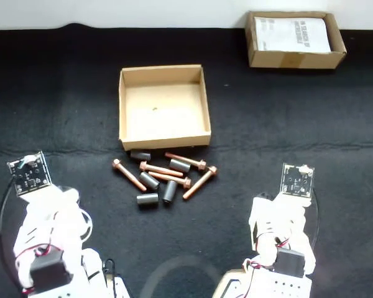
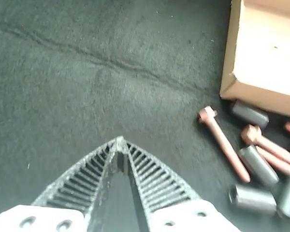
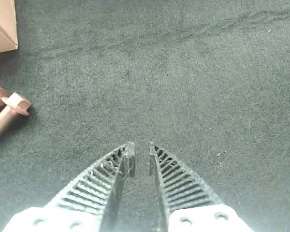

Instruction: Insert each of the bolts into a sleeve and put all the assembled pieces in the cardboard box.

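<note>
Soft, even light here, coming from above by the look of it, and the black bench [image 1: 286, 112] soaks it up with barely a sheen, just faint pale streaks along the creases either side of the cardboard box [image 1: 174, 118]. Inside that box the floor glows pale and bright, while the bolts [image 1: 165, 169] just in front of it cast next to no shadow. Beyond the box, off to its right, the white sheet [image 1: 292, 34] glares, nearly washed out.

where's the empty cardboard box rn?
High view: empty cardboard box sits mid-table, directly behind the cluster of bolts and sleeves; a second box holding paper lies farther back to the right.
</note>
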